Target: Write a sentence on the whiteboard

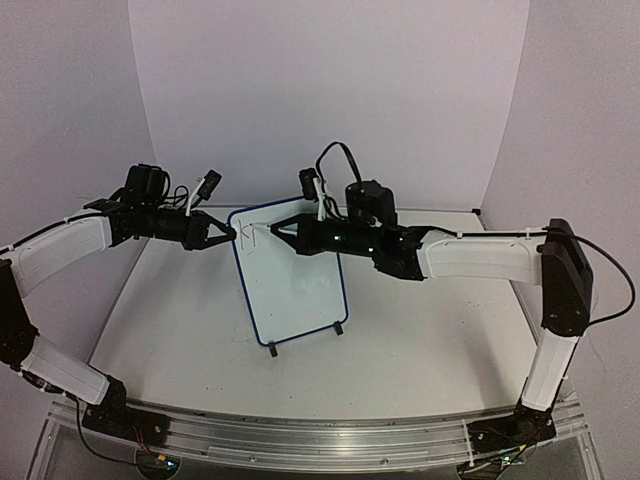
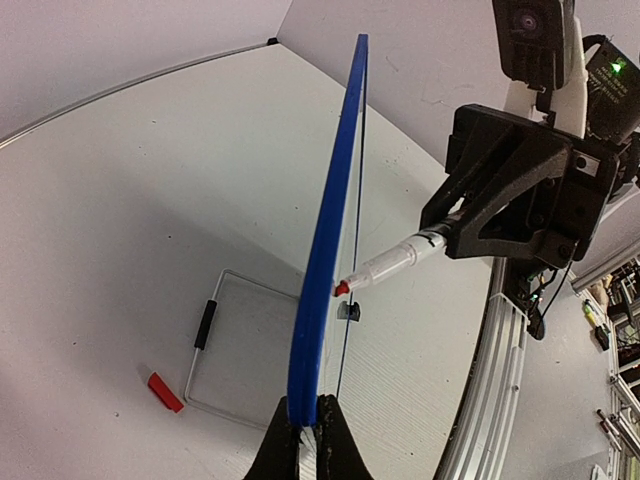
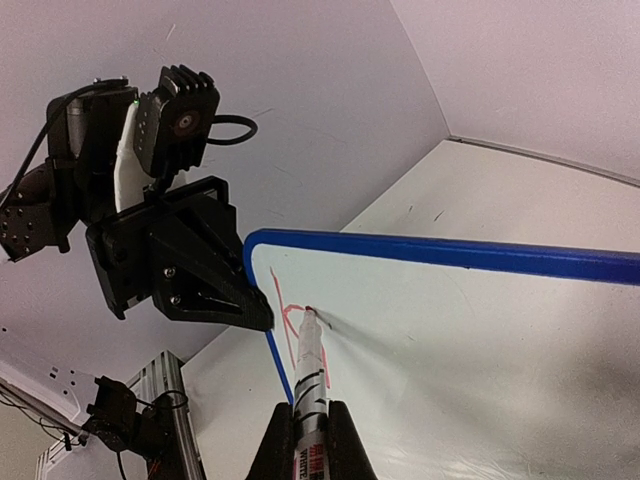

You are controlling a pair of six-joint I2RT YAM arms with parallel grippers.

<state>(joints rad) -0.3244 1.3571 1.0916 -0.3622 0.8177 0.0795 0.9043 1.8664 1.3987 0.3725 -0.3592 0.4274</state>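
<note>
The whiteboard (image 1: 295,285), white with a thin blue frame, stands upright on two black feet mid-table. My left gripper (image 1: 232,236) is shut on its upper left edge; the left wrist view shows the jaws (image 2: 308,425) pinching the blue frame (image 2: 325,250). My right gripper (image 1: 278,230) is shut on a white marker (image 3: 312,375). The marker's red tip (image 3: 309,313) touches the board (image 3: 460,350) near that corner. Of the sentence, only a few red strokes (image 3: 285,318) show beside the tip, like a letter k.
A red marker cap (image 2: 165,391) lies on the table behind the board. Beside it is a pale rectangular outline with a short black piece (image 2: 205,325). White walls close in the back and sides; an aluminium rail (image 1: 320,435) runs along the near edge.
</note>
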